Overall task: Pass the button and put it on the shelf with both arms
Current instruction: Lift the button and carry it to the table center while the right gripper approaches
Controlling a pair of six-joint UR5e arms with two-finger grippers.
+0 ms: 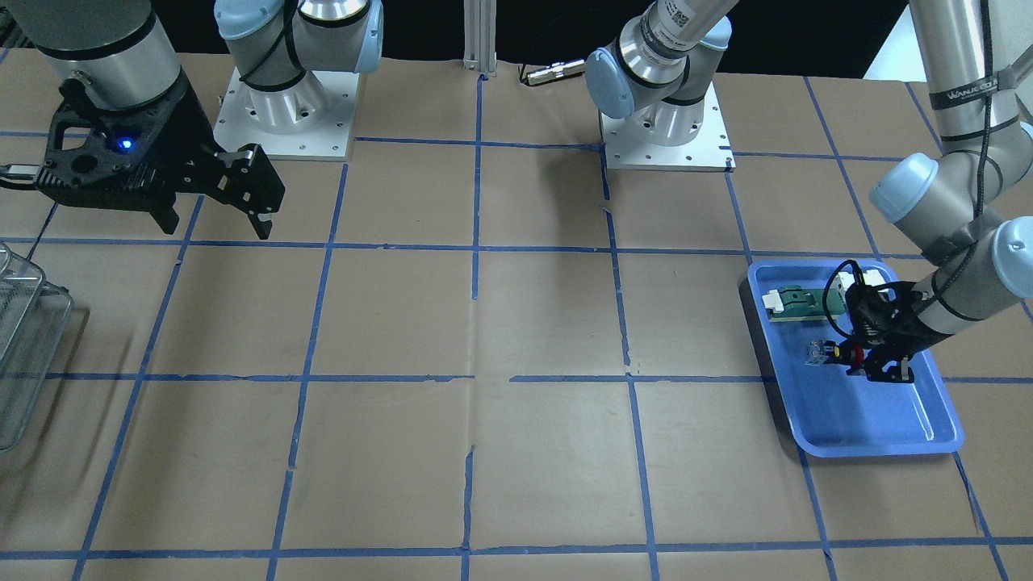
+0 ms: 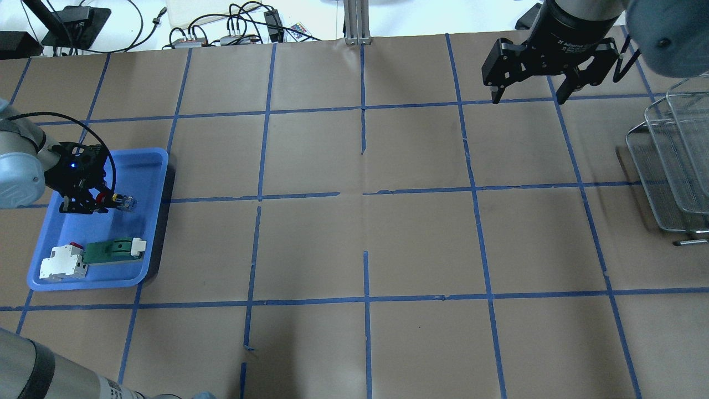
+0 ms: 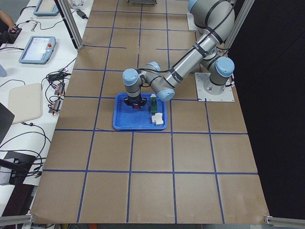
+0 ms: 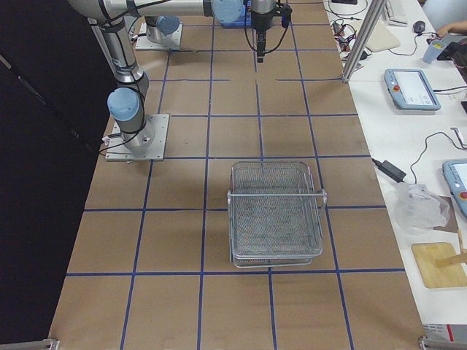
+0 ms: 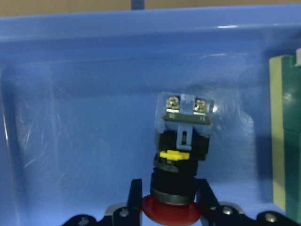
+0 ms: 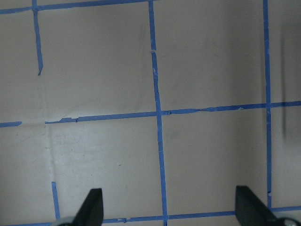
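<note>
The button (image 2: 117,200) with red cap, black barrel, yellow ring and clear block lies level inside the blue tray (image 2: 158,221). My left gripper (image 2: 101,199) is shut on its red-cap end. The left wrist view shows the button (image 5: 181,150) between the fingertips (image 5: 135,190), clear block pointing away. It also shows in the front view (image 1: 831,353) with the left gripper (image 1: 859,357). My right gripper (image 2: 527,97) is open and empty, high over the table's far side. The wire-mesh shelf (image 2: 667,166) stands at the right edge, also in the right view (image 4: 276,211).
In the tray, a green-and-white flat part (image 2: 113,249) and a white block with red (image 2: 61,264) lie near the button. The brown table with a blue tape grid spreads between tray and shelf. The arm bases (image 1: 286,105) stand at the robot's edge.
</note>
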